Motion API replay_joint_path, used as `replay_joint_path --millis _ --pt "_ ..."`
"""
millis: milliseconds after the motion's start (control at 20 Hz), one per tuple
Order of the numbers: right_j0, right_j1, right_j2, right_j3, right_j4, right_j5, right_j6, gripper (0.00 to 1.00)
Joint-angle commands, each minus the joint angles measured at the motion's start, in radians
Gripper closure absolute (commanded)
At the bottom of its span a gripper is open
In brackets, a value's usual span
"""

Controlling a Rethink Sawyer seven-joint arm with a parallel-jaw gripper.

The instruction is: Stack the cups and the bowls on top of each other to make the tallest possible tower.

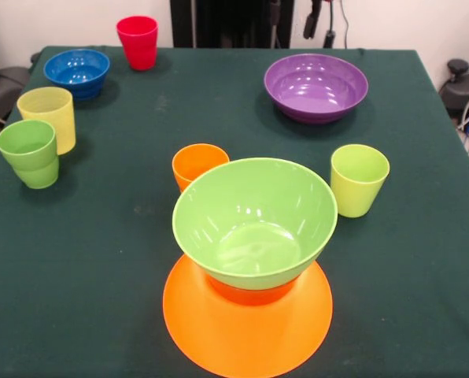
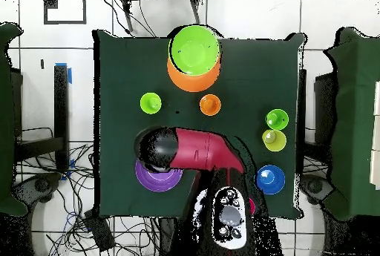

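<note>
Nearest me in the front view, the tower stands close to the near table edge: the wide orange bowl upside down as base, a small red-orange bowl on it, and the green bowl upright on top. I judge that green bowl is the weak point. It overhangs the small bowl under it, so an off-centre placement or a nudge could tip it, and with the edge so near a toppled piece might roll off the table.

Just behind it sits the orange cup, a little clear of the green bowl's rim; reaching for it risks brushing the stack. The lime cup stands to the right with open cloth around it. At the left edge, the green cup and pale yellow cup are close together, leaving little room for fingers between them. Farther back are the blue bowl, red cup and purple bowl.

From above, the arm hangs over the purple bowl; I cannot tell what the gripper itself is doing. The middle of the table is free for travel.
</note>
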Motion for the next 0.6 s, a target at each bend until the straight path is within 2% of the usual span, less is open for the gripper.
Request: replay_joint_path --millis 50,400,600 --pt "0.036 0.025 0.047 0.225 0.052 -0.201 0.199 0.00" --pt "0.078 0.068 0.053 0.325 0.084 -0.383 0.244 0.00" --pt "0.102 0.121 0.073 0.365 0.112 -0.498 0.272 0.00"
